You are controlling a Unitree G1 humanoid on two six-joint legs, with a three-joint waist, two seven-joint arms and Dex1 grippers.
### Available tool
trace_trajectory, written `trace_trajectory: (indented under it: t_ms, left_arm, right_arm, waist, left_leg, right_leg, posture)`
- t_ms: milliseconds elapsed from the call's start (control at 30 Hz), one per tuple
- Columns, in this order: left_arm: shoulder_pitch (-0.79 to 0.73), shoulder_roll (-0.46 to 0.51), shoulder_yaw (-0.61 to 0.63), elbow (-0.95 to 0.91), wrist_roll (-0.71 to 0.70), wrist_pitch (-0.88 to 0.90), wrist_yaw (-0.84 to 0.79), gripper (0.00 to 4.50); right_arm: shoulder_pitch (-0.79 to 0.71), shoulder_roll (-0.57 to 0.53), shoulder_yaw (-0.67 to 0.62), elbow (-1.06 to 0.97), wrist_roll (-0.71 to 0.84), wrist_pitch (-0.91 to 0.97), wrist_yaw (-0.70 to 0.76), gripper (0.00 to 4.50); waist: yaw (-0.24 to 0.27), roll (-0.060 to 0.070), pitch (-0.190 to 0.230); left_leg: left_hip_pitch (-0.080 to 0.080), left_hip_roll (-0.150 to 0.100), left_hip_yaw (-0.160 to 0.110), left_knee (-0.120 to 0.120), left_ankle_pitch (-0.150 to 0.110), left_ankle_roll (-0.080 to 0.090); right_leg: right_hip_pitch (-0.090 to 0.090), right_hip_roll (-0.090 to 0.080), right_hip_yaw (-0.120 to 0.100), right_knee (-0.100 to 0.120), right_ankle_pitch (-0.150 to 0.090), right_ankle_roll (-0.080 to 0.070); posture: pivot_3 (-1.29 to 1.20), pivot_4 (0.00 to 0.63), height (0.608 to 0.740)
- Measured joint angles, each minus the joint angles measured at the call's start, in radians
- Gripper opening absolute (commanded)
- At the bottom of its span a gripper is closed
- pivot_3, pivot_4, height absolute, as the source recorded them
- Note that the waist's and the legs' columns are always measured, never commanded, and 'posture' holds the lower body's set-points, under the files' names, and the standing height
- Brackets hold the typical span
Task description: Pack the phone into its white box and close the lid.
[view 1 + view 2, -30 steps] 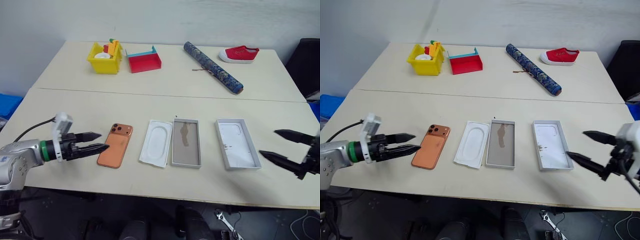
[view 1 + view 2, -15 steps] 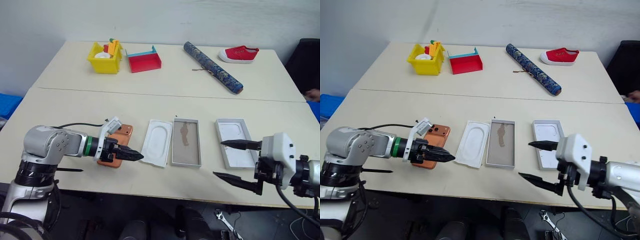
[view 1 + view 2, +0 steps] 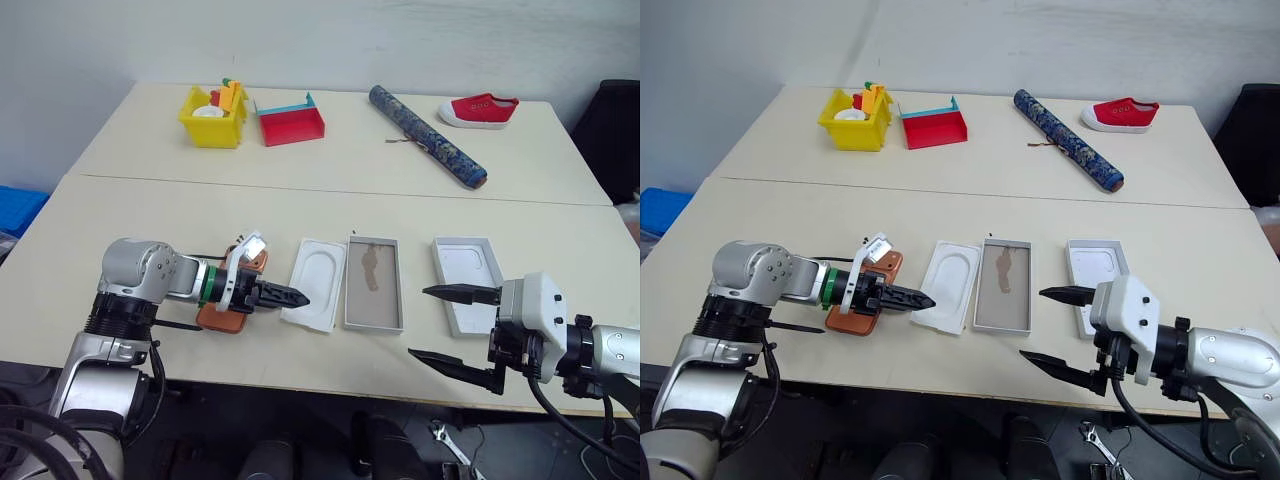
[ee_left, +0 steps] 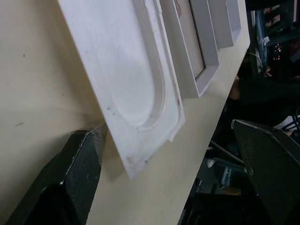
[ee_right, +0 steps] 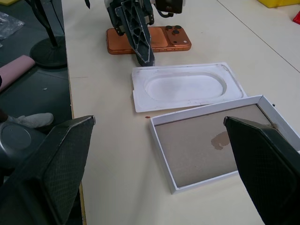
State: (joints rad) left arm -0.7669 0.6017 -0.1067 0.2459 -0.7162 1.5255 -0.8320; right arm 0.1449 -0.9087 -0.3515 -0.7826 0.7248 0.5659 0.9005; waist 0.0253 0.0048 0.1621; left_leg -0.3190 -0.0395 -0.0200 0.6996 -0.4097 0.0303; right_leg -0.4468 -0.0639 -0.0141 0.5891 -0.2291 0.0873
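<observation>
The left gripper (image 3: 290, 297) reaches low across the table (image 3: 140, 215) with its fingers released and nothing between them, its tips lying at the near corner of the thin white plastic insert (image 3: 318, 283); in the left wrist view one black finger (image 4: 79, 164) sits right against that insert's edge. The phone (image 5: 154, 39) lies flat, camera side up, just behind and under this gripper's wrist, on the side away from the insert. Just past the insert from the left gripper stands the white box (image 3: 373, 283), open, its grey-brown floor with the darker blotch bare. The right gripper (image 3: 455, 325) hovers near the table's front edge, fingers spread wide and holding nothing, pointing towards the white box. The lid (image 3: 472, 297) lies inside up, just beside the right gripper's upper finger, which partly overlaps its near corner in the head views. Well beyond both grippers sit a yellow bin (image 3: 212, 115), a red tray (image 3: 289, 121), a rolled blue scroll (image 3: 426, 134) and a red shoe (image 3: 478, 108).
</observation>
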Motion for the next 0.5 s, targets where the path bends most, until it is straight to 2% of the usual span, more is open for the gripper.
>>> trace_trajectory:
  t_ms: [100, 167, 400, 500]
  left_arm:
    - [-0.015, -0.017, -0.004, 0.047, 0.012, -0.009, -0.01, 3.63]
    - [-0.02, -0.03, -0.008, 0.088, 0.018, -0.019, -0.016, 2.95]
    - [-0.033, -0.075, -0.006, 0.148, 0.022, -0.02, -0.03, 2.95]
    - [-0.033, -0.085, 0.003, 0.16, 0.026, -0.02, -0.023, 2.43]
  right_arm:
    - [0.001, 0.0, 0.0, 0.0, 0.0, 0.0, 0.0, 4.5]
    - [0.003, 0.0, 0.0, 0.0, 0.0, 0.0, -0.001, 4.5]
    - [0.019, 0.0, 0.0, -0.001, 0.0, 0.0, -0.011, 4.5]
    - [0.019, 0.0, 0.0, -0.001, 0.0, 0.0, -0.019, 4.5]
  waist:
    - [0.0, 0.0, 0.0]
    - [0.001, 0.0, 0.0]
    - [0.001, 0.0, 0.0]
    - [0.0, 0.0, 0.0]
  left_leg:
    - [0.0, 0.0, 0.0, 0.0, 0.0, 0.0]
    - [0.0, 0.0, 0.0, 0.0, 0.0, 0.0]
    - [0.0, 0.0, 0.0, 0.0, 0.0, 0.0]
    - [0.0, 0.0, 0.0, 0.0, 0.0, 0.0]
  right_leg:
    - [0.0, 0.0, 0.0, 0.0, 0.0, 0.0]
    - [0.0, 0.0, 0.0, 0.0, 0.0, 0.0]
    - [0.0, -0.001, 0.0, 0.0, 0.0, 0.0]
    - [0.0, 0.0, 0.0, 0.0, 0.0, 0.0]
  posture:
    - [0.0, 0.15, 0.74]
    - [0.0, 0.15, 0.74]
    - [0.0, 0.15, 0.74]
    - [0.0, 0.15, 0.74]
